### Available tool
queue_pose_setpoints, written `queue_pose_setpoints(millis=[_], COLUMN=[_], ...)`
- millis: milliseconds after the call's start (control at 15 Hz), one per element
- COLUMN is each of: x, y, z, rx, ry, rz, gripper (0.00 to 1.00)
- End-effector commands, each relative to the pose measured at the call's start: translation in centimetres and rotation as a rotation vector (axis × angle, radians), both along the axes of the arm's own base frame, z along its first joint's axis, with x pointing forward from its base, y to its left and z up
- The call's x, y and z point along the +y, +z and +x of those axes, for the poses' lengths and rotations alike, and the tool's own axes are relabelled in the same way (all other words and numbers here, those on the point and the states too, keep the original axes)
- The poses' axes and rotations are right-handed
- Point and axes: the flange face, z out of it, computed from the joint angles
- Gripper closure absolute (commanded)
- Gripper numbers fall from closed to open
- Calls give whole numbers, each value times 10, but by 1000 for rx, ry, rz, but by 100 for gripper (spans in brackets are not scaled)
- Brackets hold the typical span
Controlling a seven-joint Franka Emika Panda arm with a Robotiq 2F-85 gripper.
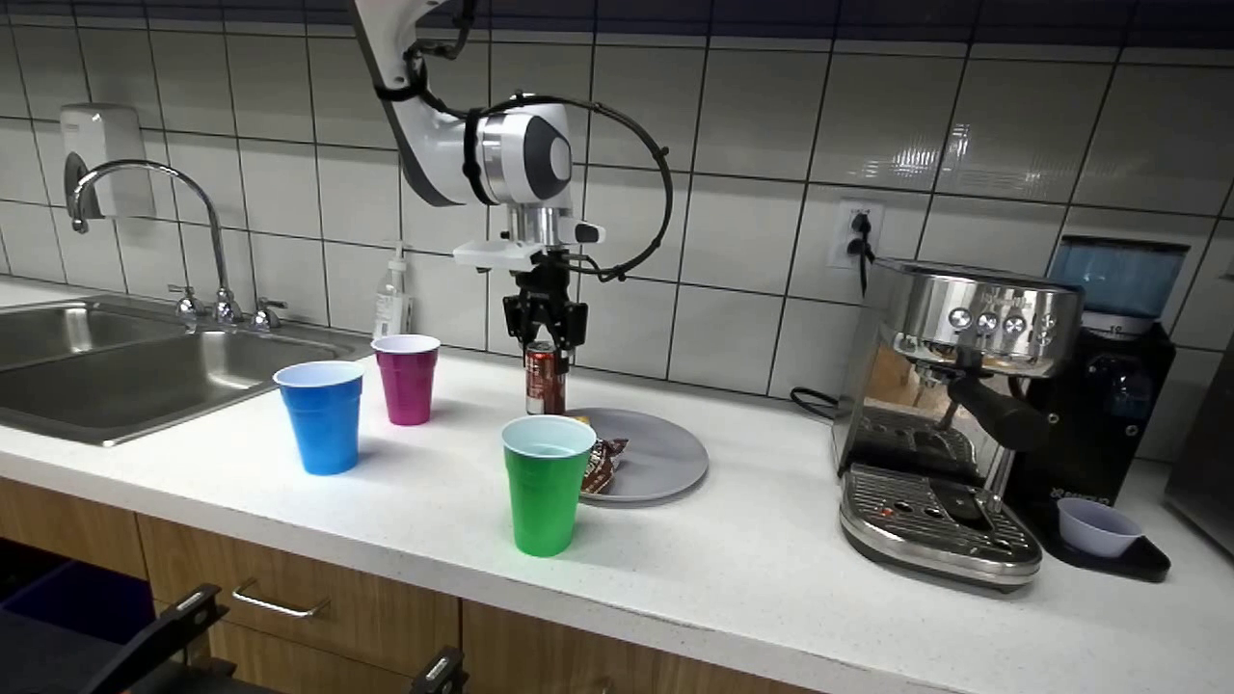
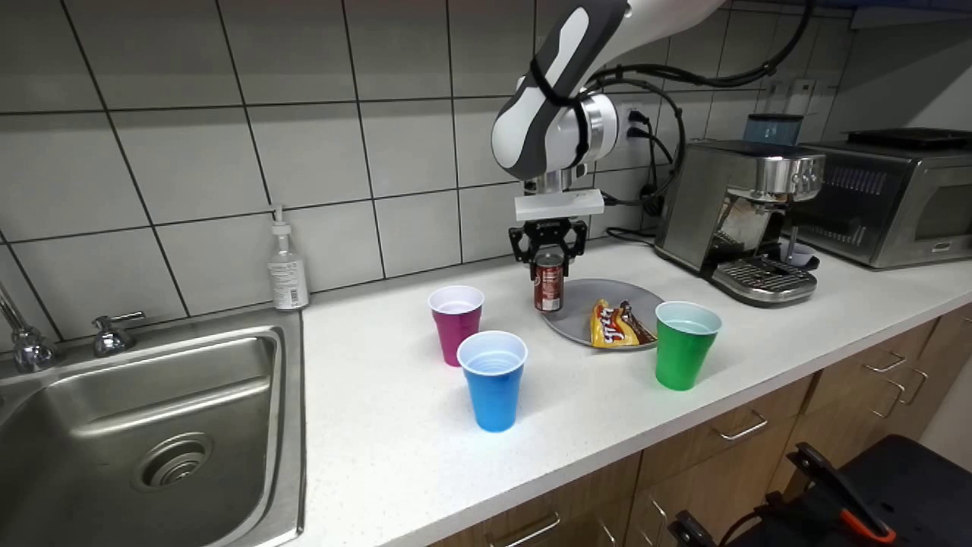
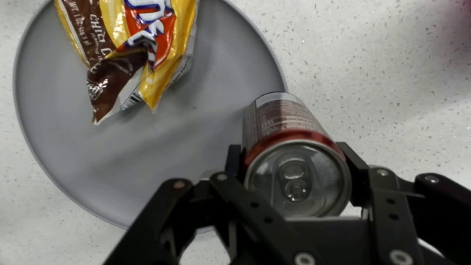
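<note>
A red soda can [image 1: 543, 390] is upright between the fingers of my gripper [image 1: 549, 355]; the can [image 2: 548, 285] also shows in an exterior view. In the wrist view, both black fingers of the gripper [image 3: 292, 162] press against the sides of the can [image 3: 290, 125] near its top; its silver lid and pull tab face the camera. The can is at the edge of a grey plate [image 3: 220, 99]. I cannot tell whether its base rests on something or hangs slightly above. A yellow and brown snack bag [image 2: 611, 325] lies on the plate, apart from the gripper.
A purple cup [image 2: 456, 327], a blue cup [image 2: 493, 384] and a green cup [image 2: 683, 349] stand around the plate on the white counter. A sink [image 1: 193, 371] and a soap bottle [image 2: 287, 270] are to one side, an espresso machine [image 1: 954, 424] to the other. A tiled wall is behind.
</note>
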Motion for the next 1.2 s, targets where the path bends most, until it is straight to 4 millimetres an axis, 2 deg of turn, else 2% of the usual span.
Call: queue_pose_setpoints(millis=[0,600,1133], x=[14,49,62], y=[12,8,-3], z=[-1,7,20], rx=[-7,-3,2], ry=[36,96,101], rz=[19,34,55], gripper=[62,62,62])
